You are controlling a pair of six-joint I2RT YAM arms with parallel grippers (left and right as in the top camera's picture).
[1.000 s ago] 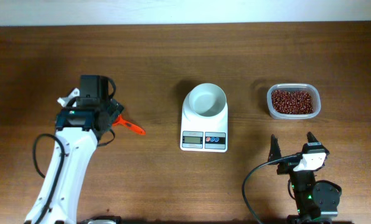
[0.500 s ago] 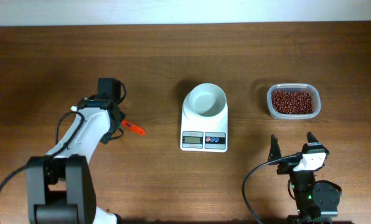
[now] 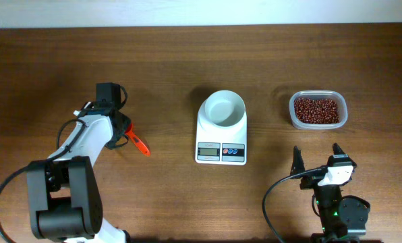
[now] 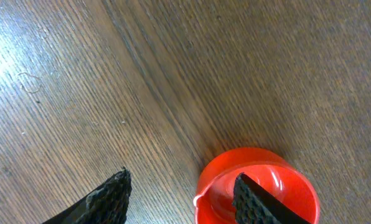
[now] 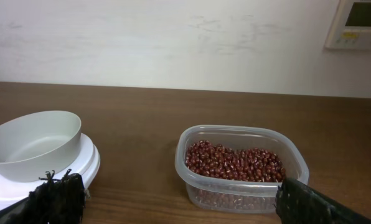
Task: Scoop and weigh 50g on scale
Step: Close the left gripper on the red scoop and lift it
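- Right gripper (image 3: 316, 150): nearest the table's front edge, on the right side. Its fingers (image 5: 58, 196) are spread wide and hold nothing. In the right wrist view they sit at the two lower corners of the picture.
- Left gripper (image 4: 180, 179): on the left side of the table (image 3: 187, 61), pointing down at the wood. Its fingers are partly spread.
- Scoop (image 3: 137, 142): orange-red, lying on the table just beside the left gripper, with its handle running out towards the front right.
- Scoop cup (image 4: 279, 177): in the left wrist view, one finger overlaps the open round cup. The other is over bare wood, with a strip of table between it and the rim. Whether the first finger touches the plastic cannot be told; nothing appears pinched.
- Scale (image 3: 220, 138): white, rounded, in the middle of the table, well apart from both grippers. Its grey display (image 3: 208, 151) and its blue and red buttons (image 3: 233, 151) face the front edge.
- Bowl (image 3: 226, 108): white, round, upright and empty, resting on the rear part of the scale.
- Tub (image 5: 235, 130): clear plastic with rounded corners, to the right of the scale and apart from it, beyond the right gripper.
- Beans (image 5: 235, 163): red-brown, covering the bottom of the tub.
- Wall (image 5: 142, 37): pale, behind the table's far edge.
- Wall panel (image 5: 360, 23): small, with a display, at the upper right of the right wrist view.
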